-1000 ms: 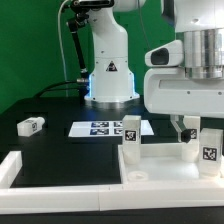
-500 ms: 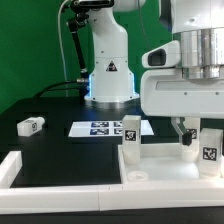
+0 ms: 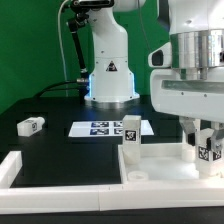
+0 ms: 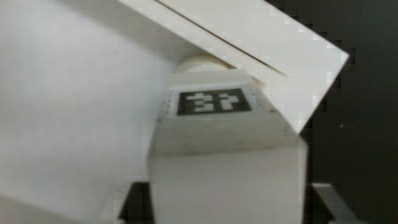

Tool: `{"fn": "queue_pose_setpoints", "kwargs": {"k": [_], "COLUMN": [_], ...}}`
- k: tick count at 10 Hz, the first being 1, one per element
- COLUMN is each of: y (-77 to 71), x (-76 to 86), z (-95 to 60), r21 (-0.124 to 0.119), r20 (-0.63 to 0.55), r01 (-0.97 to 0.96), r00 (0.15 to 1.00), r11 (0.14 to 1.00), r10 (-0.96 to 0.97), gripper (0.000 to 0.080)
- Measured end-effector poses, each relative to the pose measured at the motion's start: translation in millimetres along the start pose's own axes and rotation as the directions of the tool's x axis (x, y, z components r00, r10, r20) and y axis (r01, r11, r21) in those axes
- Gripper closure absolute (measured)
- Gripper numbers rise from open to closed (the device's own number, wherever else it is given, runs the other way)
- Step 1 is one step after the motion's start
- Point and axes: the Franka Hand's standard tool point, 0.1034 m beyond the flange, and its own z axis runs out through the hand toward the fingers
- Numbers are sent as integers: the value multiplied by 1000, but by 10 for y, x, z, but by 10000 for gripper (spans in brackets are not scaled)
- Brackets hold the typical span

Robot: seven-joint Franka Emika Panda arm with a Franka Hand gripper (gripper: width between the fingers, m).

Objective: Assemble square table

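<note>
Gripper (image 3: 204,143): straddles the right leg (image 3: 209,152) and clamps it.
Right leg: upright on the table top (image 3: 165,172), directly beneath the gripper.

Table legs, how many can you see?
3. A lying leg on the black table at the exterior view's left; an upright leg at the tabletop's corner; another upright leg at the exterior view's right. One may be hidden.
</note>
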Motion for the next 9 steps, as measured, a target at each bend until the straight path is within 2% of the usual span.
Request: {"fn": "queue_pose_setpoints", "kwargs": {"k": [2, 3, 5, 6, 7, 8, 9], "y": [26, 52, 65, 67, 62, 66, 66], "x": [-14, -26, -79, -90, -93, -93, -94], "z": [-9, 8, 8, 7, 5, 7, 9], "r21": [-18, -16, -1, -4, -11, -9, -8], "r20": [12, 33, 85, 106, 109, 108, 108], "r01": [-300, -476, -749, -820, -853, -841, -833], "r00": [954, 878, 660, 569, 518, 537, 549], "r11": [954, 879, 662, 573, 522, 541, 553], "r10": [300, 477, 747, 815, 848, 836, 829], "gripper": [509, 509, 509, 509, 509, 509, 436]}}
